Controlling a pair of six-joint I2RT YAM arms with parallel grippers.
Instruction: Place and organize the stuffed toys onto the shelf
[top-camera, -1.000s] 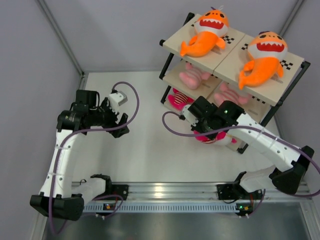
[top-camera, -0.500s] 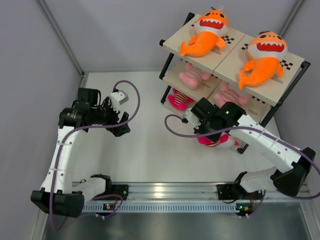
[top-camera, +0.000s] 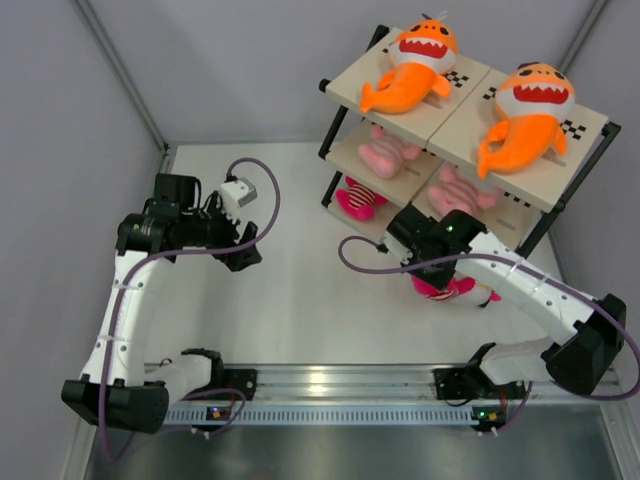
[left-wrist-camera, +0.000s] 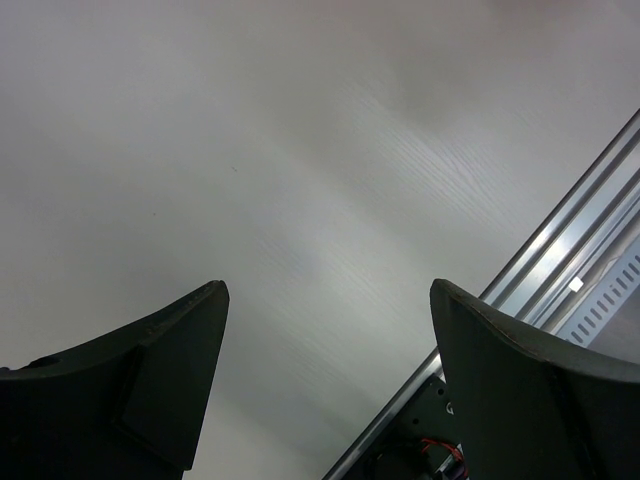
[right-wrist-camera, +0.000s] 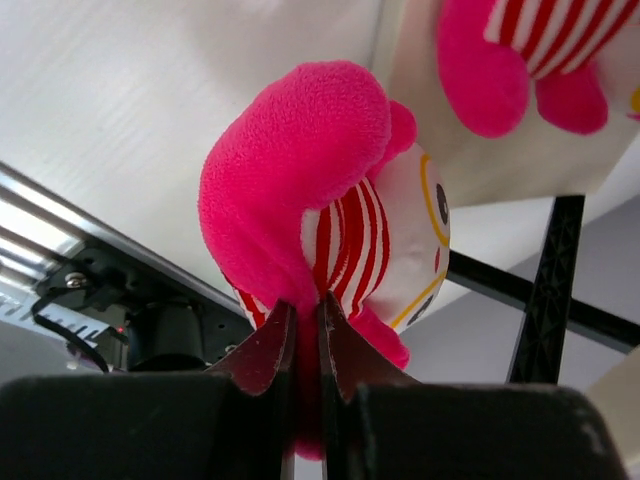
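Holding striped doll (right-wrist-camera: 330, 200) pinched tight in right gripper (right-wrist-camera: 305, 312), just off the shelf's (top-camera: 455, 105) bottom tier. I'd go in low, clear of the frame (right-wrist-camera: 550, 280), beside its twin (right-wrist-camera: 520, 60). Wide open, empty: left gripper (left-wrist-camera: 325, 290).

striped doll (right-wrist-camera: 300, 170) pinched in jaws, shelf (right-wrist-camera: 553, 280) behind

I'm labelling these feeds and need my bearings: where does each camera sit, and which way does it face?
Top external: above and behind the bases, looking down on the table and shelf; shows the left arm and right arm.
Left wrist: on the left arm, looking past its open jaws at bare table and the rail.
Right wrist: on the right arm, looking past its shut jaws, which pinch a striped doll, toward the shelf frame.
Shared: top and right wrist views both show that doll and the shelf.
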